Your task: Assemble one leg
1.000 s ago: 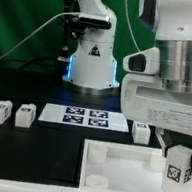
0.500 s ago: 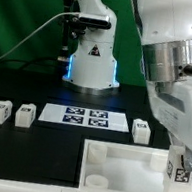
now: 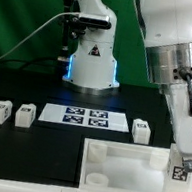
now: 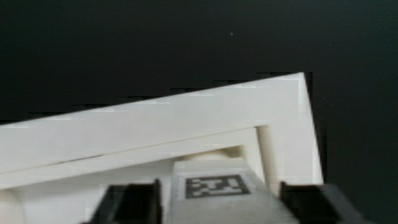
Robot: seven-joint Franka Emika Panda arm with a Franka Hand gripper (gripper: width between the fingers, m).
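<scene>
Small white plastic cuboid leg (image 4: 215, 186) with black-and-white square tag, gripped between black jaws, over large white square tray-like piece (image 3: 123, 162) near its corner at exterior view's right. Leg's lower part hidden, contact with tray unclear. Smooth matte black surface (image 3: 33, 155) open beside tray. Flat white marker board (image 3: 84, 116) well apart.

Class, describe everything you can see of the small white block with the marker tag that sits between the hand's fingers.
The small white plastic block with a black-and-white square marker tag looks smooth and roughly cuboid. In the wrist view it sits between the two dark fingers of the hand, which appears shut on it, above the large white tray-like piece. In the exterior view it shows at the right edge, mostly cut off.
</scene>
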